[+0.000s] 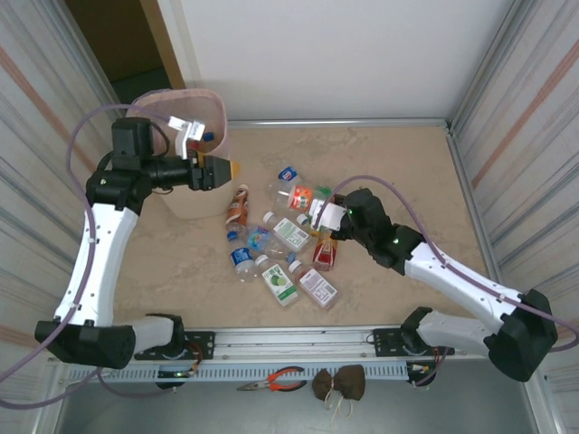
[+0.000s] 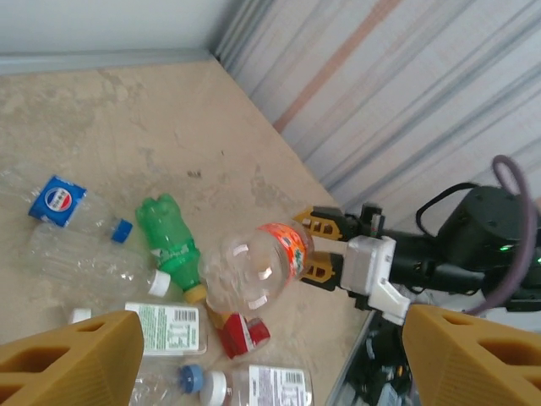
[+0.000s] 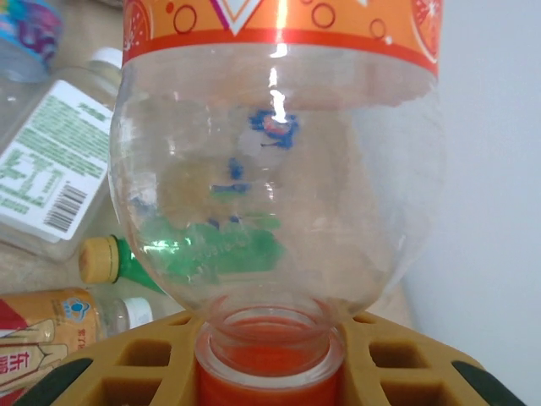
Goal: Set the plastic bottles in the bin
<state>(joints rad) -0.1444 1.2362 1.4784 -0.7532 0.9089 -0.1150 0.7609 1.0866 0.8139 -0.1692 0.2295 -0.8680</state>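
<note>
Plastic bottle (image 3: 279,194) is clear with an orange label, maybe empty; right gripper (image 3: 270,359) squeezes its neck, left gripper (image 1: 222,169) stands wide open.

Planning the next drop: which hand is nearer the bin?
Left. The left hand hovers by the bin; the right hand, holding a bottle, is farther right over the bottle pile.

I see glossy, clear plastic on the bottle (image 3: 275,194), with a slick orange label (image 3: 279,34). The bench (image 1: 407,172) looks matt, like mottled stone. The bin (image 1: 220,127) is dull pink plastic.
</note>
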